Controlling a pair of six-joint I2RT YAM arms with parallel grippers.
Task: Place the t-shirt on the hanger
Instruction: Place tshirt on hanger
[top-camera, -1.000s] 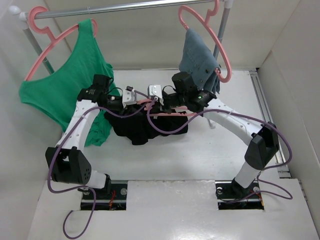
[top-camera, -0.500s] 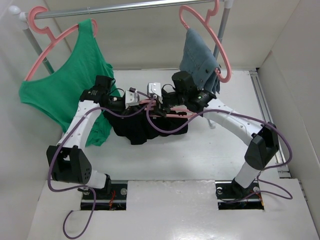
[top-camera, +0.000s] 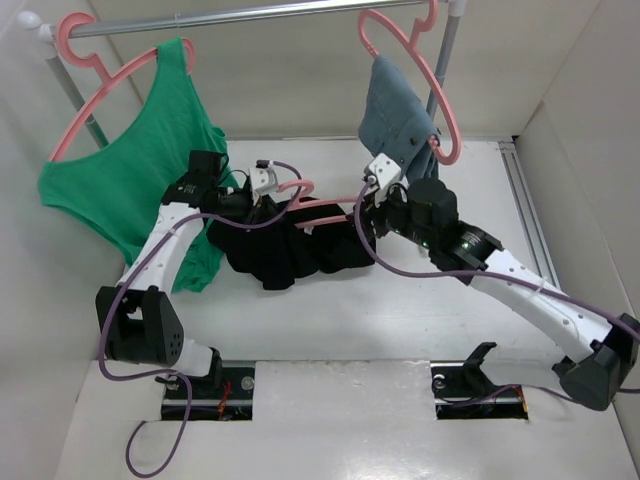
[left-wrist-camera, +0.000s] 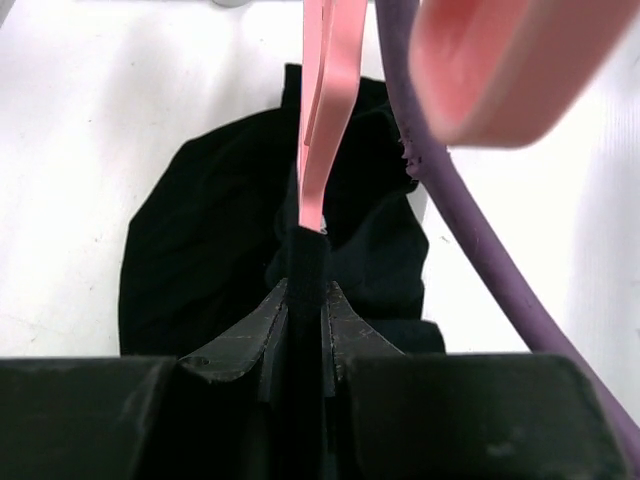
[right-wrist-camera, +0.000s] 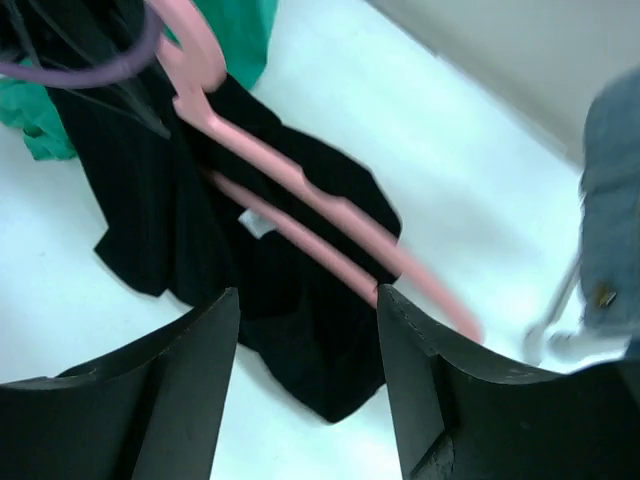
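the left gripper (left-wrist-camera: 305, 290) is pinching shut on a fold of the t-shirt (top-camera: 290, 255), with the hanger (left-wrist-camera: 330, 90) running out of that fold toward 12 o'clock in the left wrist view. the t-shirt is lying bunched mid-table, its 9 o'clock edge meeting the green tank top (top-camera: 130, 170). the right gripper (right-wrist-camera: 308, 305) is hovering at the shirt's 2 o'clock edge — jaws wide, holding nothing. bare table (top-camera: 400, 320) is lying open toward 6 and 4 o'clock — the denim garment (top-camera: 395, 105) is hanging at 1 o'clock.

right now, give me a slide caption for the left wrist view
Left gripper pinches the black t-shirt where the pink hanger meets the cloth.
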